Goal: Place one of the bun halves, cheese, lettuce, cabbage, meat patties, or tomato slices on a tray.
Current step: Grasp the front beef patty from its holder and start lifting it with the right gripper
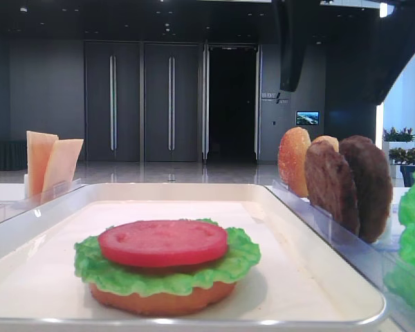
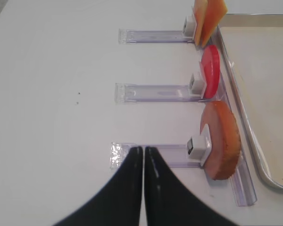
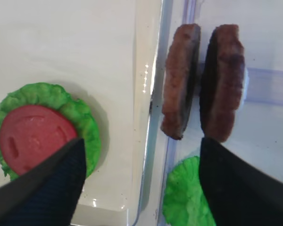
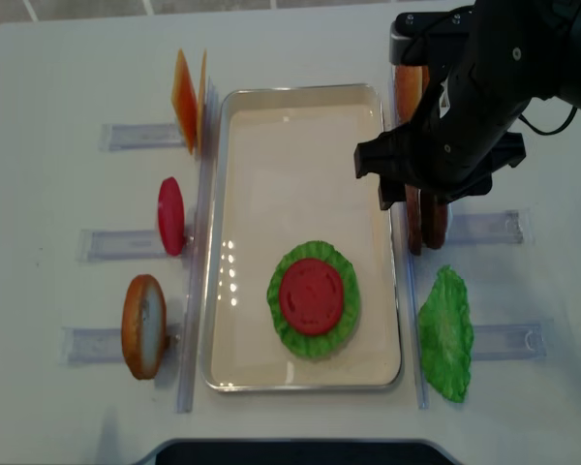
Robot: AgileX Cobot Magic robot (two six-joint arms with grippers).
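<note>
On the cream tray (image 4: 271, 165) lies a stack: a bun half (image 1: 162, 299), lettuce (image 4: 341, 266) and a tomato slice (image 4: 312, 295) on top. Two meat patties (image 3: 180, 80) (image 3: 222, 80) stand on edge in a clear holder just right of the tray's rim. My right gripper (image 3: 141, 140) hovers above them, open and empty, one finger (image 3: 47, 188) over the tray and the other (image 3: 236, 188) over the holder. My left gripper (image 2: 143, 149) is shut on nothing, short of a clear holder that carries a bun half (image 2: 221, 141).
Left of the tray, clear holders carry cheese slices (image 4: 186, 97), a tomato slice (image 4: 171, 215) and a bun half (image 4: 143, 325). On the right stand two more bun halves (image 1: 293, 160) behind the patties, and a lettuce leaf (image 4: 445, 334) lies in front. The right arm (image 4: 455, 116) covers the back right.
</note>
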